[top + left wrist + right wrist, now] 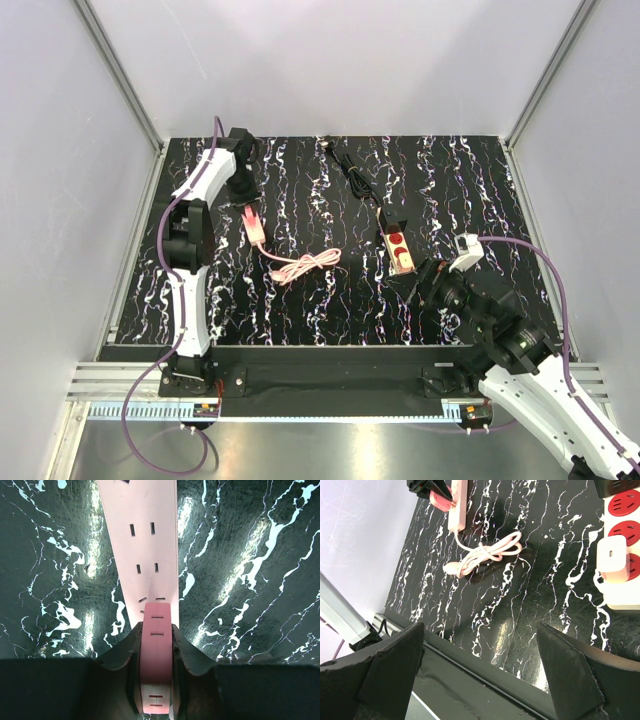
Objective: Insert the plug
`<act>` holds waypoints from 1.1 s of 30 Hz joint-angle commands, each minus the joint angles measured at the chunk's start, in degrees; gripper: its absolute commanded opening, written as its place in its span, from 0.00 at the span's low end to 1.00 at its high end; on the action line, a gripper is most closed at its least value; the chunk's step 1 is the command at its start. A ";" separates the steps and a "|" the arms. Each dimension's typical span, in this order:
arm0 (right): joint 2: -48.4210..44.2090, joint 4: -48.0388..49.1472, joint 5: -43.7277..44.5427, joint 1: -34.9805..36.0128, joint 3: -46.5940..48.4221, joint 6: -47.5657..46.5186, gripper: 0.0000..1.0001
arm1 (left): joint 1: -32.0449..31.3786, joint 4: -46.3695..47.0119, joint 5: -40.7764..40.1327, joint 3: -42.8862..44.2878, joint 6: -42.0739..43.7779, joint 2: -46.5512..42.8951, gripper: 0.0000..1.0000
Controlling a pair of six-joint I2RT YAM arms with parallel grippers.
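A pink power strip (145, 545) lies on the black marbled mat, running away from the left wrist camera. My left gripper (156, 627) is shut on a darker pink plug at the strip's end (156, 650), at the mat's far left (247, 200). The strip's pink cable (305, 265) lies coiled mid-mat, and its plug end (451, 569) rests at the coil's edge. A white power strip with red sockets (400, 250) lies right of centre, with a white charger (612, 555) plugged into it. My right gripper (425, 278) hovers wide open just in front of that strip, holding nothing (480, 630).
A black cable (355, 175) runs from the white strip toward the mat's far edge. Grey walls with aluminium posts (120, 80) close in three sides. A black rail (485, 680) borders the mat's near edge.
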 commanded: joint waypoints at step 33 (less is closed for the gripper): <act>1.95 0.68 1.74 0.33 1.74 -2.29 1.00 | -0.69 2.07 -4.36 2.33 0.82 0.49 0.00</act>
